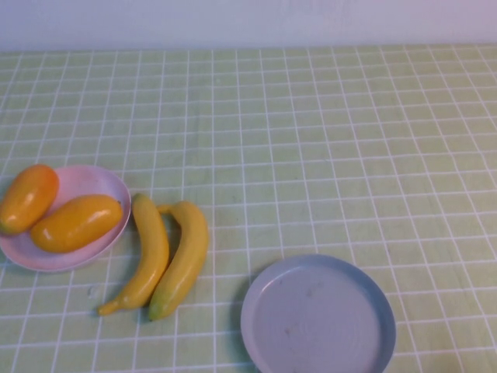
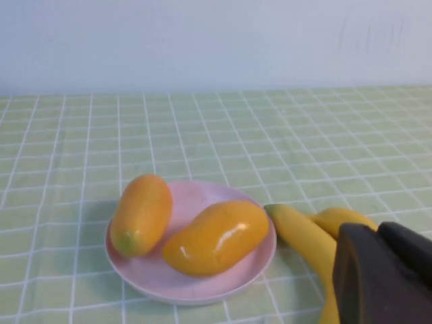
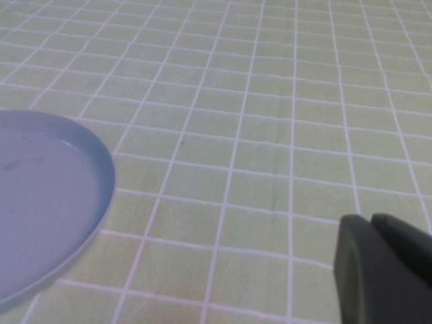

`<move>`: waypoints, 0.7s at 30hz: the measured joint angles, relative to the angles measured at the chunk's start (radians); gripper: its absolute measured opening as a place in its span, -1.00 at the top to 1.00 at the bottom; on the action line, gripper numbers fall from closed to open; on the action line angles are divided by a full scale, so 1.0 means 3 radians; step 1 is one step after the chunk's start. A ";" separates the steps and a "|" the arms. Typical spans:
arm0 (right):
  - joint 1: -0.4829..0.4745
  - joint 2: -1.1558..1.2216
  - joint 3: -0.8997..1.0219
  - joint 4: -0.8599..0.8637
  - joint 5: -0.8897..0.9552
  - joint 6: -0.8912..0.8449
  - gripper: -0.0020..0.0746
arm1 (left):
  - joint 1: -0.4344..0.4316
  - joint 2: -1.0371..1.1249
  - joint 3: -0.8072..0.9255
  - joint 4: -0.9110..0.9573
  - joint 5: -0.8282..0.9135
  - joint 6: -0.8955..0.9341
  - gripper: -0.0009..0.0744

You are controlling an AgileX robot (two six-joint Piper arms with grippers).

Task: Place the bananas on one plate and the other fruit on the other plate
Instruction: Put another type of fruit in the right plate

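Observation:
Two yellow bananas (image 1: 151,249) (image 1: 185,256) lie side by side on the tablecloth between the plates. The pink plate (image 1: 93,177) at the left holds the orange-red fruit (image 1: 28,198) and the yellow-orange fruit (image 1: 76,222). The grey-blue plate (image 1: 317,318) sits at the front, with nothing on it. Neither arm shows in the high view. My left gripper (image 2: 378,229) is shut and empty, well above the table and just in front of the bananas (image 2: 304,236), facing the pink plate (image 2: 196,196). My right gripper (image 3: 371,219) is shut and empty, to the right of the grey-blue plate (image 3: 40,202).
A green checked tablecloth (image 1: 311,140) covers the table. A pale wall (image 1: 248,19) runs along the far edge.

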 joint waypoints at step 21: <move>0.0000 0.0000 0.0000 0.0005 0.0000 0.0000 0.99 | 0.0937 0.0016 0.1134 -0.0364 -0.1808 0.0649 0.97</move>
